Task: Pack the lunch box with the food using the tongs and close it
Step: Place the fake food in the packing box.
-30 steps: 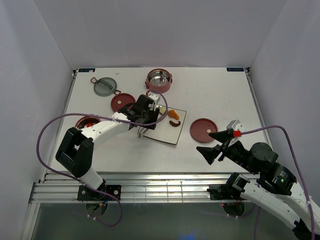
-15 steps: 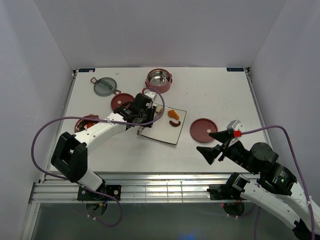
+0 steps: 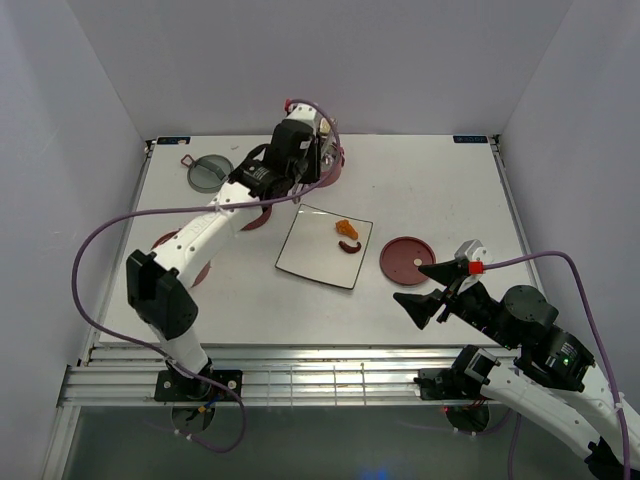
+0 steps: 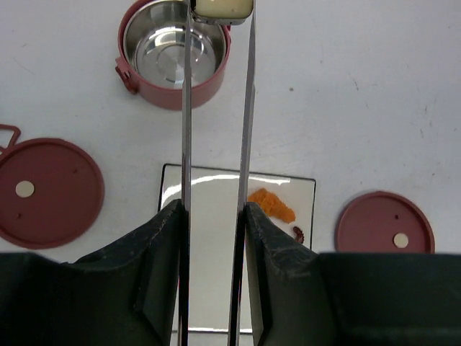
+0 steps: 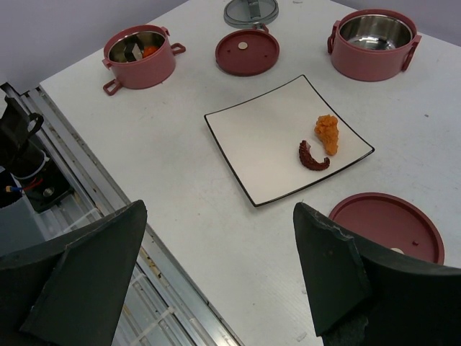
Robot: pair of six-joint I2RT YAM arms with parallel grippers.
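Reaching to the far side of the desk point(image 3: 440, 190), the left tool point(image 4: 214, 241) is clamped on the tongs point(image 4: 186, 130), whose two thin blades are pressed between its fingers. A white piece point(image 4: 223, 7) of food is pinched at the tips of the tongs, and in the left wrist view it is seen over the far rim of an open red bowl point(image 4: 173, 99). A second red bowl point(image 5: 137, 71), with some food inside, is placed at the left side of the desk. An orange piece point(image 5: 328, 133) and a brown piece point(image 5: 312, 157) are seen close together on the square plate point(image 5: 259, 144). A flat red lid point(image 5: 385, 227) is laid just beside the plate, and another red lid point(image 5: 247, 52) near the grey-green lid point(image 5: 250, 11). The right tool point(image 5: 216, 281) is kept near the front edge, its fingers wide apart.
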